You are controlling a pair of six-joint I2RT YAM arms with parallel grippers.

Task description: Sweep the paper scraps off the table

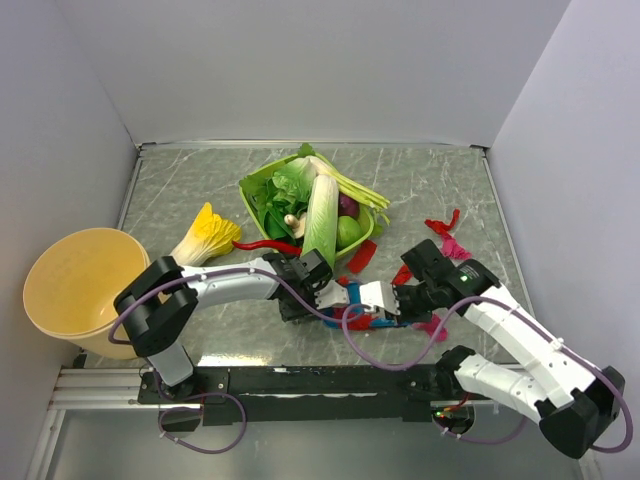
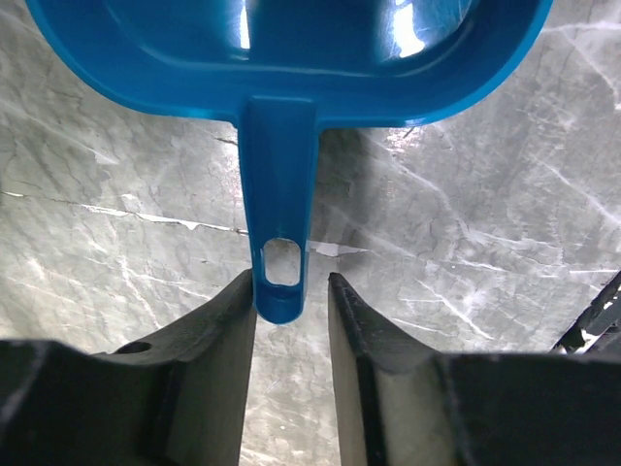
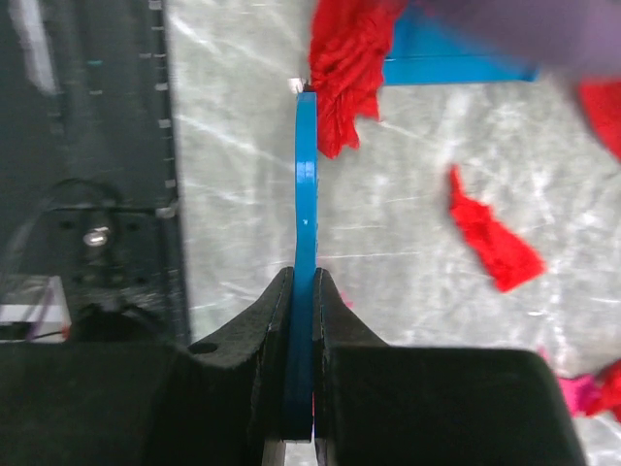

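The sweeping is only just getting going. The left gripper (image 2: pixel 291 283) is sitting with its jaws open, one on each side of the handle (image 2: pixel 279 194) of the shiny blue plastic dustpan (image 2: pixel 291 58). One jaw is right against the handle and the other is leaving a small gap, so it is not squeezing. The pan is lying on the grey-green marble table (image 2: pixel 485 243), near the front edge, between the two arms. The part of the pan that is showing has red paper in it.

The right gripper (image 3: pixel 303 282) is squeezing its jaws shut on a thin flat blue plastic sweeper (image 3: pixel 307 175). The sweeper's far tip is touching a crumpled red paper tuft (image 3: pixel 344 68), just beside the pan's blue edge.

Most of the paper scraps (image 1: pixel 360 255) are lying out on the table. A red piece (image 1: pixel 440 225) and a pink piece (image 1: pixel 455 245) are sitting farther back on the right. Another pink bit (image 1: pixel 432 325) is lying near the front edge by the right arm. I am thinking nearly all the work is waiting to be done.
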